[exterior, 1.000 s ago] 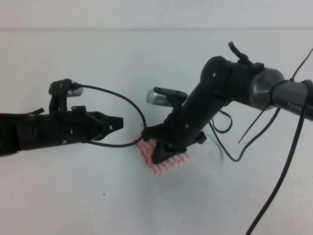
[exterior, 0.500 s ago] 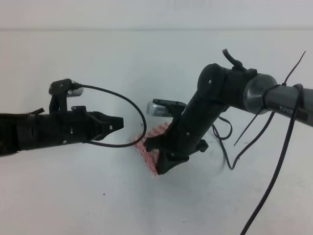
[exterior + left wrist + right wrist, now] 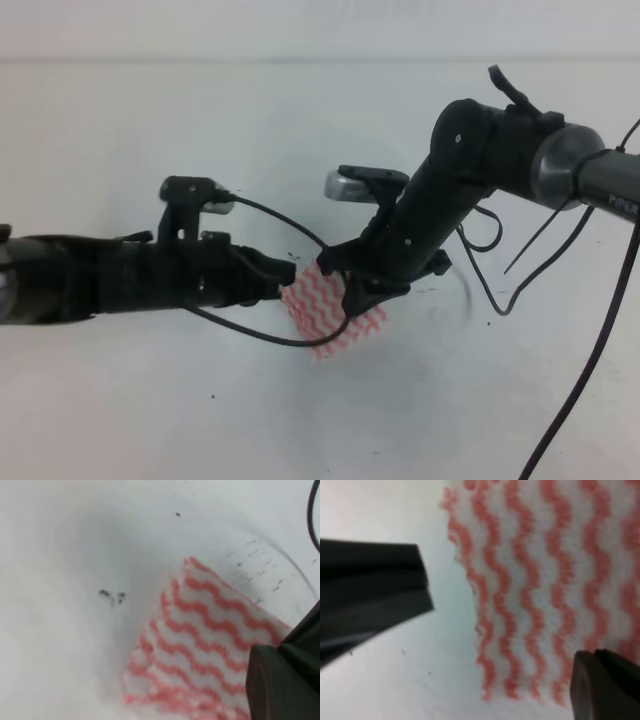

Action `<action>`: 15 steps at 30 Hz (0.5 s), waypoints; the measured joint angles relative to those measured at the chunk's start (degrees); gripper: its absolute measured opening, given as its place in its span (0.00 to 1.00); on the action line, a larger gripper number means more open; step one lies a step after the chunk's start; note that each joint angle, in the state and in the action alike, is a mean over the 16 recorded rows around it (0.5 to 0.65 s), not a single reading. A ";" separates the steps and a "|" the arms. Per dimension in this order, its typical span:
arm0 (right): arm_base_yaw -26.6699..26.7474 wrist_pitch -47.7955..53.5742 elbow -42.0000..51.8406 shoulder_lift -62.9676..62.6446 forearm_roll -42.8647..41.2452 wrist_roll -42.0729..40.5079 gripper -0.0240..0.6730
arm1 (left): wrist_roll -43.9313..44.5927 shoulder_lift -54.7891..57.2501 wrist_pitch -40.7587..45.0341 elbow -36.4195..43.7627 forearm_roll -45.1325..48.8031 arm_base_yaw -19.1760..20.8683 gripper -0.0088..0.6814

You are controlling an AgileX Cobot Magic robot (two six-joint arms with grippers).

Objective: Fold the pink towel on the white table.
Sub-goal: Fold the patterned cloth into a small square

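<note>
The pink towel [image 3: 322,312] lies as a small folded square on the white table [image 3: 150,400], a little right of centre. My left gripper [image 3: 290,281] reaches in level from the left, shut, its tip at the towel's left edge. My right gripper [image 3: 352,298] comes down from the upper right over the towel's top right part and hides it; its jaws look shut. In the left wrist view the towel [image 3: 200,625] lies flat beside dark fingers [image 3: 280,685]. In the right wrist view the towel [image 3: 535,580] fills the upper right, with the left gripper [image 3: 422,587] just off its edge.
A black cable [image 3: 265,337] loops from the left arm down to the towel's front edge. More cables [image 3: 500,290] hang from the right arm at the right. The table's far edge [image 3: 300,60] runs along the top. Small dark specks [image 3: 112,595] dot the surface.
The left arm has moved right, up to the towel's left edge. The right gripper has shifted up and to the right, uncovering more of the towel, which now lies flatter and wider.
</note>
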 joint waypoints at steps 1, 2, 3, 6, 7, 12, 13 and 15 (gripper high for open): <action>-0.21 -0.18 -0.02 -0.05 -0.25 0.19 0.01 | 0.11 0.02 -0.75 -0.28 0.21 -0.66 0.01; -0.40 -0.34 -0.03 -0.06 -0.46 0.36 0.01 | 0.22 0.04 -1.50 -0.57 0.45 -1.27 0.01; -0.58 -0.49 -0.04 -0.06 -0.63 0.50 0.01 | 0.30 0.06 -2.26 -0.85 0.70 -1.84 0.01; -0.99 -0.80 -0.04 -0.04 -1.03 0.77 0.01 | 0.55 0.27 -4.41 -1.72 0.97 -3.42 0.01; -1.12 -0.87 -0.02 -0.04 -1.15 0.85 0.01 | 0.58 0.42 -4.90 -2.01 0.97 -3.79 0.01; -1.67 -0.86 0.12 0.12 -1.66 1.03 0.01 | 0.56 1.91 -5.88 -2.99 1.54 -4.66 0.01; -1.74 -0.82 0.17 0.18 -1.73 1.02 0.01 | 0.35 2.29 -5.95 -3.05 1.98 -4.71 0.01; -1.88 -0.78 0.27 0.19 -1.85 1.02 0.01 | -0.08 3.05 -6.07 -3.13 2.29 -4.77 0.01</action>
